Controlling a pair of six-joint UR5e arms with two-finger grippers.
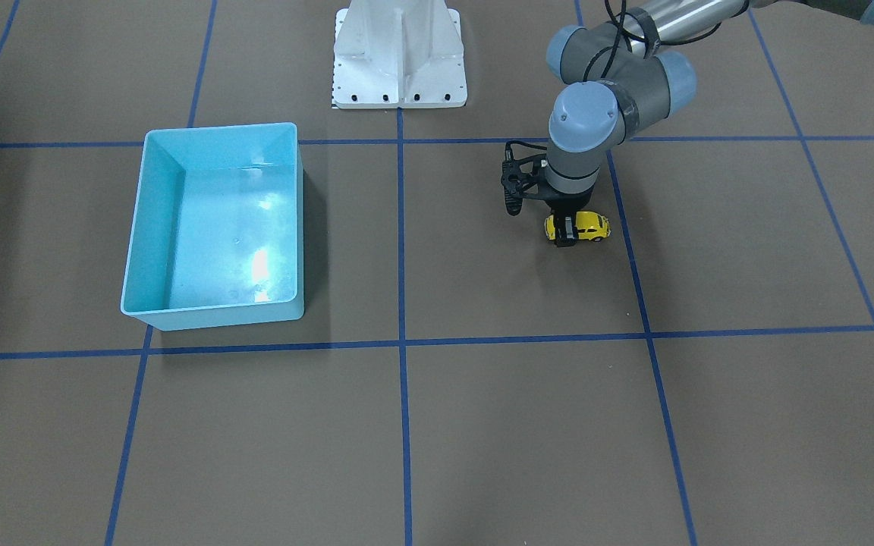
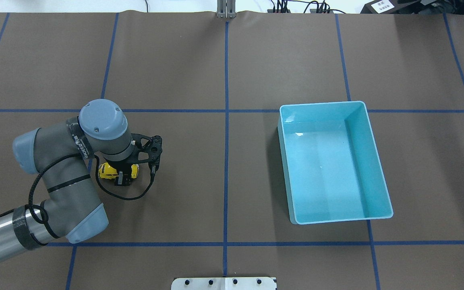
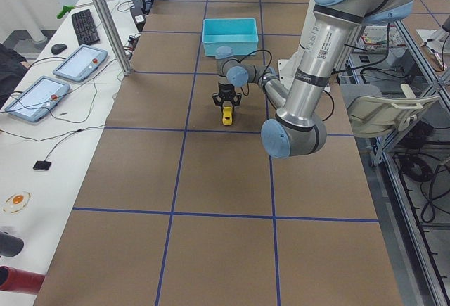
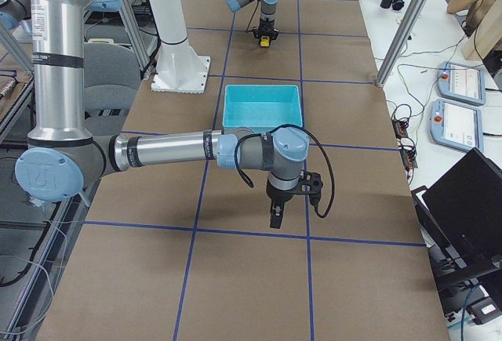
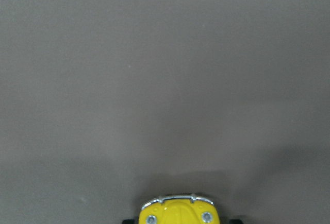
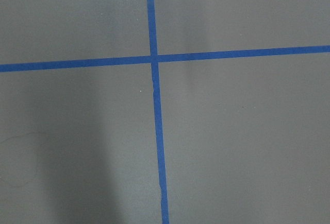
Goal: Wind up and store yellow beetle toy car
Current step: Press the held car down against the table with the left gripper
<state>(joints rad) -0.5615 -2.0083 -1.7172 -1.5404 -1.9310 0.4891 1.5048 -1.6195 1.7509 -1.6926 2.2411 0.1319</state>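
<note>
The yellow beetle toy car sits on the brown table, on the robot's left side. My left gripper points straight down over it, its black fingers closing on the car's two sides. The left wrist view shows only the car's yellow end and chrome bumper at the bottom edge. The side views show the car under that gripper. My right gripper hangs low over the table beyond the bin; I cannot tell whether it is open or shut.
A light-blue bin stands with nothing in it on the robot's right half. The white robot base is at the table's edge. Blue tape lines cross the brown mat. Tablets and cables lie on the side benches.
</note>
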